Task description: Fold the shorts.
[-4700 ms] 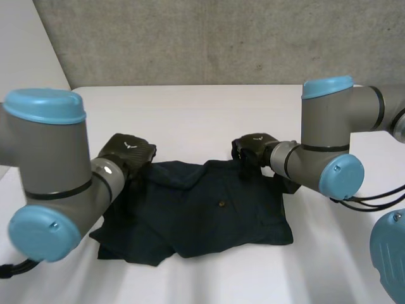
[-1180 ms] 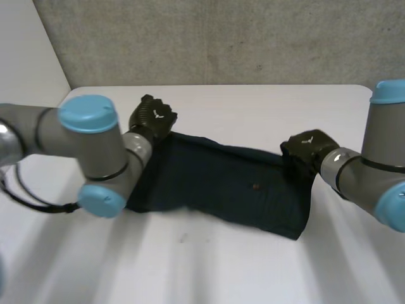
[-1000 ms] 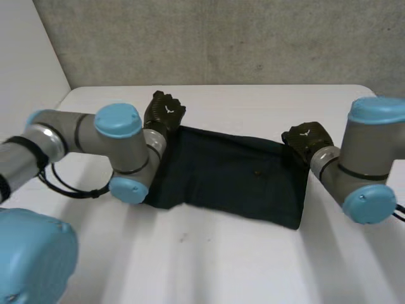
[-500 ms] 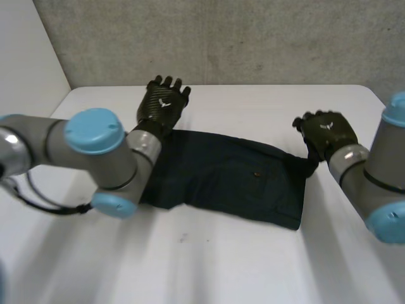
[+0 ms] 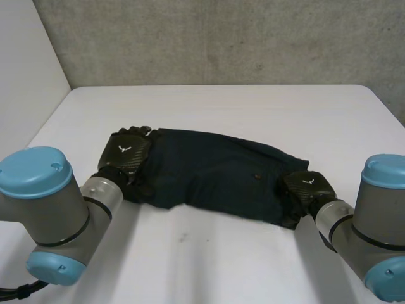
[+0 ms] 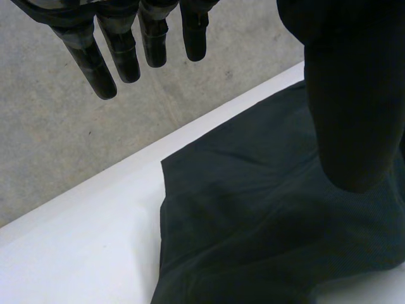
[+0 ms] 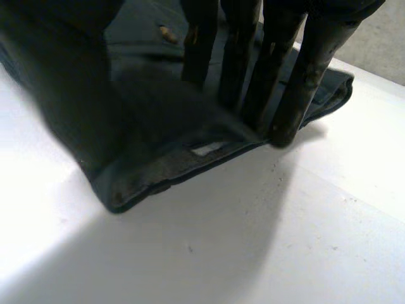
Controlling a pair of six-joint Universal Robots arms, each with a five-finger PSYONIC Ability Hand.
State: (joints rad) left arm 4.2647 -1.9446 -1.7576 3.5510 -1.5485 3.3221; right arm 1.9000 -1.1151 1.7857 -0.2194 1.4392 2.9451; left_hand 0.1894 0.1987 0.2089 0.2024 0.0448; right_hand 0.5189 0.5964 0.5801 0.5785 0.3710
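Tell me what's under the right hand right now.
The dark shorts: the right hand lies over their near right corner, straight fingers touching the cloth beside a small white label. The cloth under the palm is covered, as is the table beneath it.

Matt dark cloth shorts (image 5: pixel 215 172) — smooth white table (image 5: pixel 221 266) — rough grey wall (image 5: pixel 221 38)

Dark shorts (image 5: pixel 215 171) lie on the white worktop (image 5: pixel 253 107), spread in a long band across its middle from left to right. Their right end lies nearer than their left end.
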